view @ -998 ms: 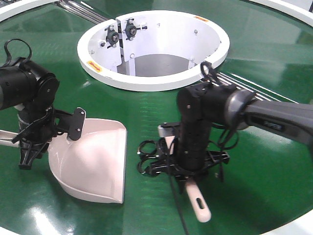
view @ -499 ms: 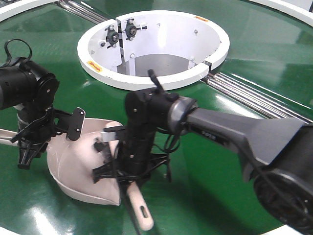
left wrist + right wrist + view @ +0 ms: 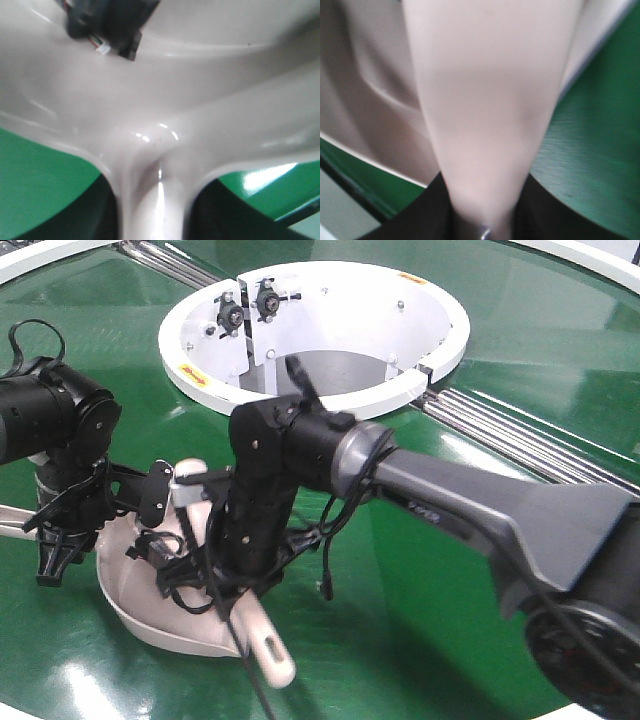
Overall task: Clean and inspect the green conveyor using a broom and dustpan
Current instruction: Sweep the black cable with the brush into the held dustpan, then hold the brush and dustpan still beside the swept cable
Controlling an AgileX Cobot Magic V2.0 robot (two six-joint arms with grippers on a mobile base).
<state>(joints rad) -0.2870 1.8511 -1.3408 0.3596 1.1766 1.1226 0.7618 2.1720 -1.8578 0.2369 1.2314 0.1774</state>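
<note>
Holding the broom (image 3: 264, 642) by its handle, right pincer (image 3: 212, 578) clamped tight, brush head over the dustpan (image 3: 140, 612) mouth. Left pincer (image 3: 57, 540) pinches dustpan handle. Both pale pink, glossy; dustpan sits on green conveyor (image 3: 420, 640). Orange stickers (image 3: 188, 369) on white hub (image 3: 330, 405): print unreadable.

- In the front view the light is bright and even, coming from overhead. The glossy green conveyor (image 3: 520, 370) throws white glare patches at the near left and pale streaks at the far left.
- That view is sharp except for my blurred, moving right arm, with only soft, faint shadows under my arms.
- My left wrist view is badly out of focus. The dustpan (image 3: 165, 100) is a pale smear with small bright glints at its handle root.
- My right wrist view is even blurrier. The broom (image 3: 485, 110) is a featureless pink wedge, and the green behind it is soft.
</note>
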